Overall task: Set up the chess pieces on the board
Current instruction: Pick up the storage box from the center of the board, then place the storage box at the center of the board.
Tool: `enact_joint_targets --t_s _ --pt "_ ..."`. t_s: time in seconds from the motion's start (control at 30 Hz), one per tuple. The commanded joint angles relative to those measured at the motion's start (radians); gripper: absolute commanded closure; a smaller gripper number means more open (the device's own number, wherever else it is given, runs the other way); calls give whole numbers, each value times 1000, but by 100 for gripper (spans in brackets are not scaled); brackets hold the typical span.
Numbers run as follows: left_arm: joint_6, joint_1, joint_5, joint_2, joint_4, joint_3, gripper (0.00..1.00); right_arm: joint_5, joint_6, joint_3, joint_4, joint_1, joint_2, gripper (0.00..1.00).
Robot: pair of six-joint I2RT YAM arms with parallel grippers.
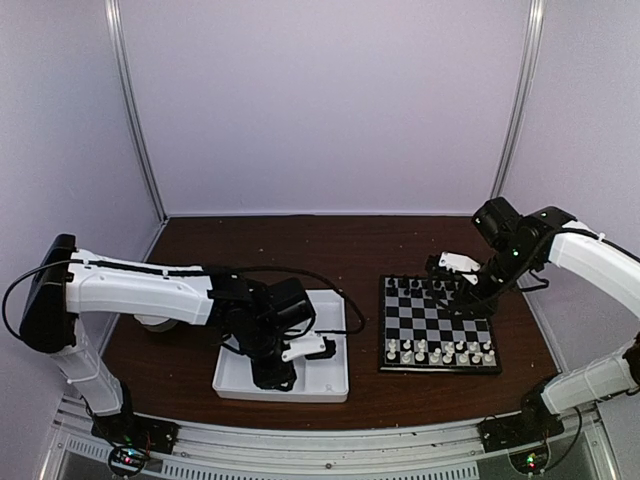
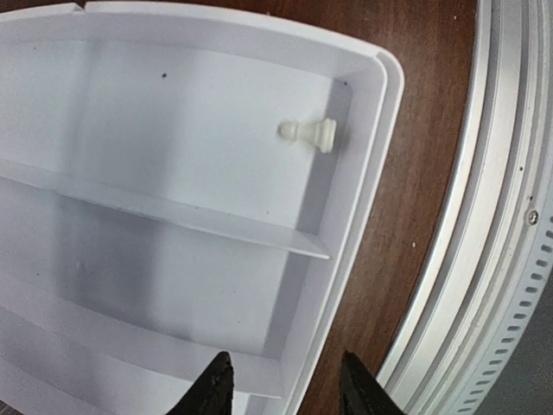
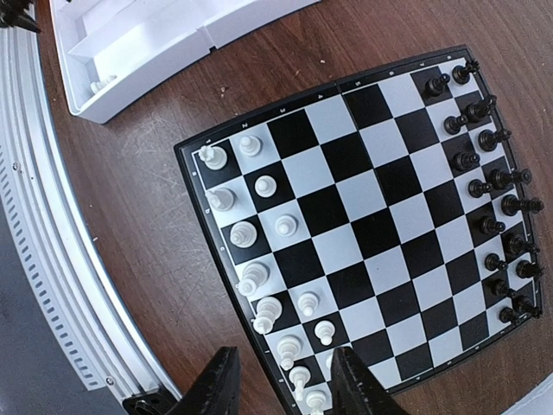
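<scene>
The left gripper (image 2: 285,385), fingers apart and empty, hangs over the near rim of the tray (image 2: 371,130) by the table (image 1: 200,260) edge. One white pawn (image 2: 308,133) lies in the tray's near right corner. The right gripper (image 3: 281,380), likewise apart, hovers above the board (image 3: 363,216), with white pieces (image 3: 259,233) along its near edge, black pieces (image 3: 497,207) along the far edge, and the middle open.

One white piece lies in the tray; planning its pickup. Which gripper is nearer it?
Left. The left gripper hovers over the tray near the white piece; the right gripper is away over the board.
</scene>
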Motion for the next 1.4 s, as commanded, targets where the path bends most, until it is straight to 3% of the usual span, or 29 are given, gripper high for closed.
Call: enact_joint_targets --t_s 0.0,0.27,0.6,0.87,1.23,1.37 --pt "85 -4 25 53 7 13 58 -11 -8 31 -5 -4 -20 61" --pt "107 -8 81 102 19 6 67 -3 -2 6 0 -4 -38 61" --pt "132 -7 72 148 -20 47 100 -8 -5 16 -3 -4 -16 62" --pt "147 -11 142 64 -217 217 100 3 -5 5 -2 -4 -33 62" --pt "130 -18 204 85 -185 175 100 -6 -2 11 2 -4 -14 62" --pt "142 -20 96 18 -299 273 100 -9 -3 27 -9 -4 -6 62"
